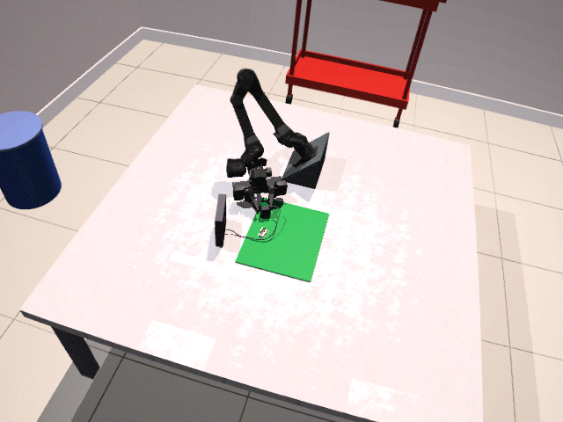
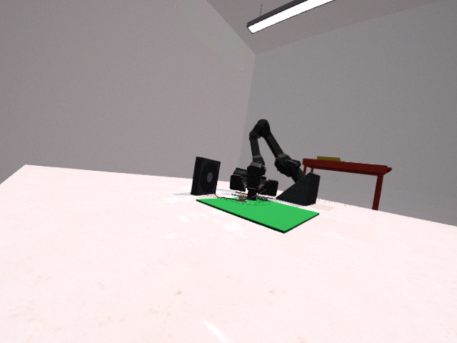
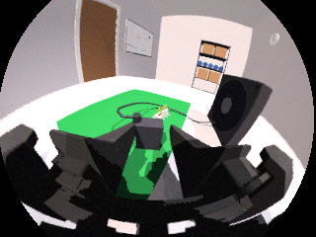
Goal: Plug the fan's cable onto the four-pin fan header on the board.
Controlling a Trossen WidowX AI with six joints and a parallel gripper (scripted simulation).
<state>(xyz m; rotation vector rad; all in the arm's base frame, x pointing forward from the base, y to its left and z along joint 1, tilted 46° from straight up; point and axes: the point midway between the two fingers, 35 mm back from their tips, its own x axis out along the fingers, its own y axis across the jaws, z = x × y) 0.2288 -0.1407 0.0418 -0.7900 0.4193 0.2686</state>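
Observation:
A green board [image 1: 290, 250] [image 2: 273, 216] [image 3: 86, 118] lies flat on the white table. The small pale four-pin header [image 1: 264, 233] [image 2: 241, 198] [image 3: 164, 113] stands near the board's left side. The black fan [image 1: 220, 220] [image 2: 205, 176] [image 3: 237, 109] stands upright just left of the board, and its thin cable loops across the board. The dark plug [image 1: 264, 210] [image 3: 148, 133] sits at the board's back edge, short of the header. My gripper [image 1: 264, 207] [image 2: 252, 197] [image 3: 153, 126] points down around the plug. Its fingers are open, with a gap on each side of the plug.
The arm's black wedge base [image 1: 309, 163] [image 2: 302, 190] stands behind the board. A red cart [image 1: 350, 76] [image 2: 346, 166] stands beyond the table's far edge. A blue barrel [image 1: 25, 161] is on the floor to the left.

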